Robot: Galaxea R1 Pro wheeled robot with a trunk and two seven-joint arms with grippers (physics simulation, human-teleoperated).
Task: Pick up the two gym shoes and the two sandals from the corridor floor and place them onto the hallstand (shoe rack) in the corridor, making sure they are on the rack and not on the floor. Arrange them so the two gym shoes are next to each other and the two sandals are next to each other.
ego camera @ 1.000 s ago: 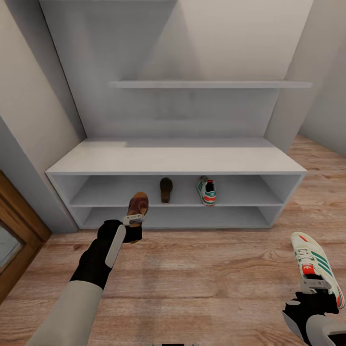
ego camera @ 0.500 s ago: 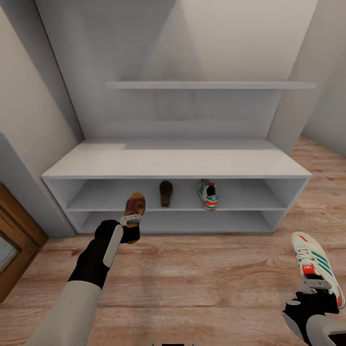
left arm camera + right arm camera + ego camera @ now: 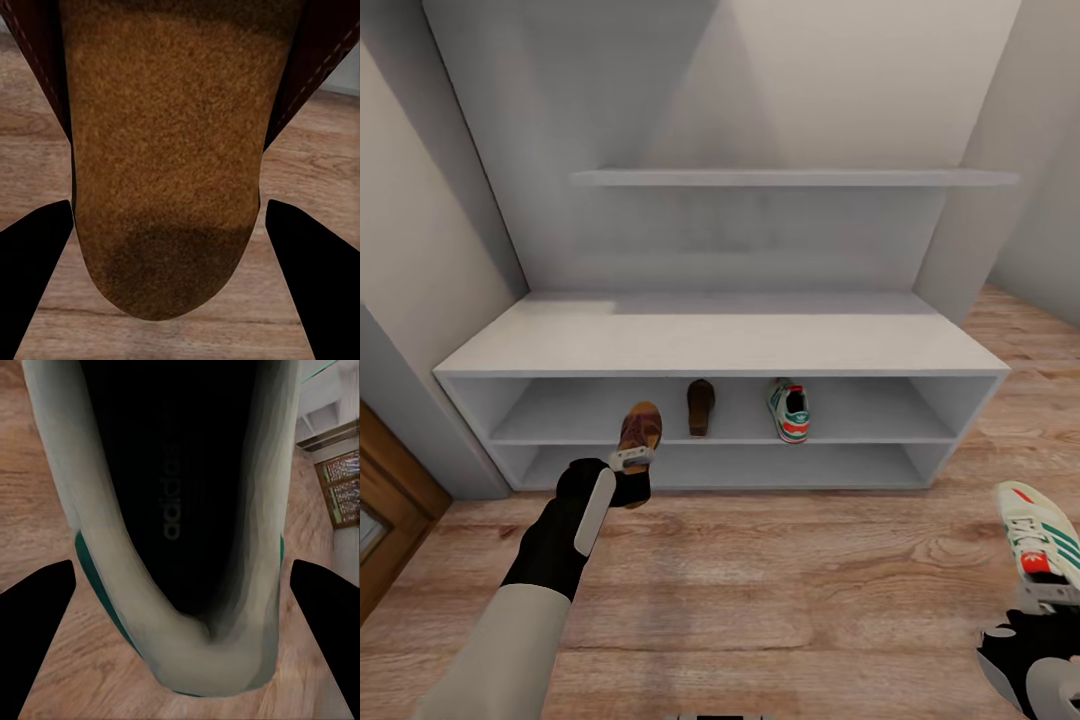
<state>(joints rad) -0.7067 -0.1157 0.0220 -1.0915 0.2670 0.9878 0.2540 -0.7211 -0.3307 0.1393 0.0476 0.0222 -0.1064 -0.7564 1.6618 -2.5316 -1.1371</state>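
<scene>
left arm (image 3: pixel 500 640): pale beige-grey forearm shell, glossy black wrist section, light grey oblong panel on top
left gripper (image 3: pixel 632 459): small pale grey fingers
right arm (image 3: pixel 1040 675): black wrist, grey shell at frame corner
right gripper (image 3: pixel 1050 595): pale grey fingers

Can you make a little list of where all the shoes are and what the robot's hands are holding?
On rack: one sandal and one gym shoe, apart on the upper open shelf of the hallstand
Left gripper: holds the second sandal, in front of the rack
Right gripper: holds the second gym shoe, above the floor
Lower shelf: no shoes
</scene>
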